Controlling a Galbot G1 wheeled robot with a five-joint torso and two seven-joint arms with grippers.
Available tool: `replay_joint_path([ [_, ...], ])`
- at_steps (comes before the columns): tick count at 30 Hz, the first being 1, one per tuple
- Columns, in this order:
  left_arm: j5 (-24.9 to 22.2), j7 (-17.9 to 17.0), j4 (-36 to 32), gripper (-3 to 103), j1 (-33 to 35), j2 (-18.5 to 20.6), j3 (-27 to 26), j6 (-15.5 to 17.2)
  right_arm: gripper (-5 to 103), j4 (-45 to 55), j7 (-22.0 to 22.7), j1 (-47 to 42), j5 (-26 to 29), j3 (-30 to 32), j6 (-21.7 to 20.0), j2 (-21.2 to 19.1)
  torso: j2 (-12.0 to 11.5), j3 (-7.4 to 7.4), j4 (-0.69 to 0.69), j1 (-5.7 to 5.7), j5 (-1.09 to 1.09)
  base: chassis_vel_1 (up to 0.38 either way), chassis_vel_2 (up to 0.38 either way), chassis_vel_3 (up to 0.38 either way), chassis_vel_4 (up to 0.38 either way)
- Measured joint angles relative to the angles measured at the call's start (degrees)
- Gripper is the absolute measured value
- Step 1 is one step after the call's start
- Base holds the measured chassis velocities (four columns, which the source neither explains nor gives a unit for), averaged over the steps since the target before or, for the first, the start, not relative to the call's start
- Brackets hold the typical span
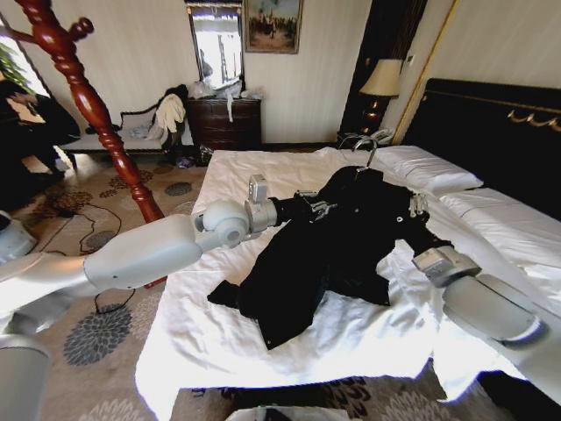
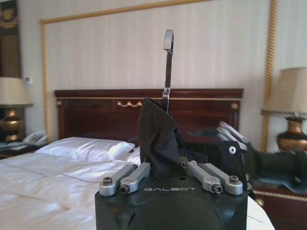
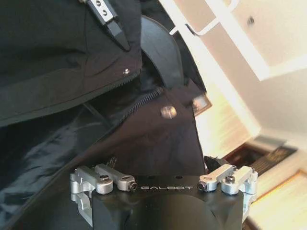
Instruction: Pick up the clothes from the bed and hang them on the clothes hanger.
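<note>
Clothes [image 1: 329,250] lie mid-bed [image 1: 351,333]. Your left gripper [image 1: 323,209], at ten o'clock, pinches fabric below the hanger [image 2: 168,67]; the right gripper [image 1: 419,210], at two, is wide open. Lift evenly.

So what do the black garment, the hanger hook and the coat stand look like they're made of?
The black garment looks like a thin synthetic, perhaps nylon: faint sheen, soft creases, a zipper and pale metal-looking snaps in the right wrist view. The hanger hook looks like polished metal, silver and reflective. The coat stand appears to be turned wood with a glossy reddish-brown varnish. The left hand grips the garment's fabric.
</note>
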Motion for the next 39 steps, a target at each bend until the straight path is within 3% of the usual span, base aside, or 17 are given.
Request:
replay_joint_path([
  [6,-0.9,-0.7,0.1,16,1.5,1.9,-2.5,0.0,100,0.3,0.1,-2.0,7.5,1.4,1.3,4.0,0.0,0.00,0.01,0.00,0.00,0.000,0.000,0.000,0.000],
  [8,-0.9,-0.7,0.1,16,1.5,2.0,-2.6,0.0,100,0.3,0.1,-2.1,7.8,1.4,1.3,4.1,0.0,0.00,0.01,0.00,0.00,0.000,0.000,0.000,0.000],
  [11,-1.2,-0.6,-1.0,16,3.2,4.7,-5.1,0.0,100,0.4,0.1,-2.9,12.4,2.1,2.3,10.2,0.0,0.00,0.02,0.00,-0.01,0.000,0.000,0.000,0.000],
  [15,-1.6,-0.5,-2.0,16,4.5,6.8,-6.9,0.0,100,0.4,-0.4,-3.6,13.4,1.8,3.4,15.7,0.0,0.00,0.00,0.00,0.00,0.000,0.000,0.000,0.000],
  [17,-1.3,-0.4,-2.4,16,5.9,9.0,-8.4,-0.3,100,0.7,-1.1,-4.5,13.5,1.3,4.3,20.9,0.0,0.00,0.00,0.00,-0.01,0.000,0.000,0.000,0.000],
  [19,-1.2,-0.4,-2.5,16,6.4,9.4,-8.8,-0.5,100,0.8,-1.4,-4.6,13.5,1.1,4.5,21.9,0.0,-0.01,0.01,0.00,-0.01,0.000,0.000,0.000,0.000],
  [23,-0.9,-0.9,-3.2,16,8.9,11.9,-11.8,-1.3,100,1.2,-4.7,-5.9,12.1,-1.0,7.9,29.5,0.0,0.00,-0.01,0.00,-0.01,0.000,0.000,0.000,0.000],
  [33,-0.7,-0.6,-6.5,16,14.8,18.0,-17.4,-1.9,100,-1.4,-12.3,-7.0,7.4,-2.8,12.9,37.8,0.0,0.00,0.02,0.00,-0.01,0.000,0.000,0.000,0.000],
  [39,0.1,-0.1,-8.5,16,20.5,21.6,-22.3,-1.9,100,-3.1,-13.8,-7.5,5.1,-3.1,15.1,43.0,0.0,-0.01,0.01,0.00,-0.01,0.000,0.000,0.000,0.000],
])
